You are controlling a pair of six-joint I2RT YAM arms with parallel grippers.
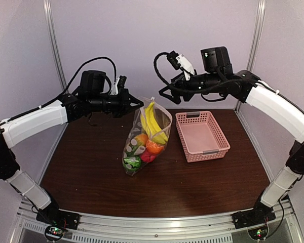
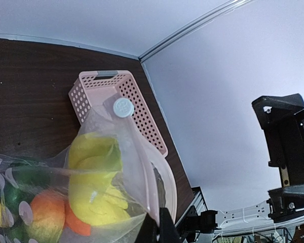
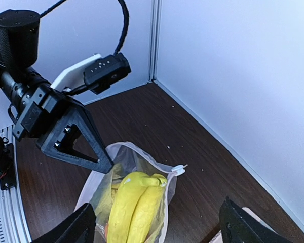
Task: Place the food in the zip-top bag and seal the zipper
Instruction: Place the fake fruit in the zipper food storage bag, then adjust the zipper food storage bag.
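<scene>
Left gripper has its jaws pinched on the top far-left corner of the zip-top bag, holding it up off the table while the bag's bottom rests near the middle. The food is all inside: banana bunch up top, orange and the green and red pieces lower down. The white slider tab sits at the far end of the zipper; honestly can't tell if the mouth is sealed. Right gripper hovers just above the bag, jaws spread wide, touching nothing. The pink basket is just right of the bag.
</scene>
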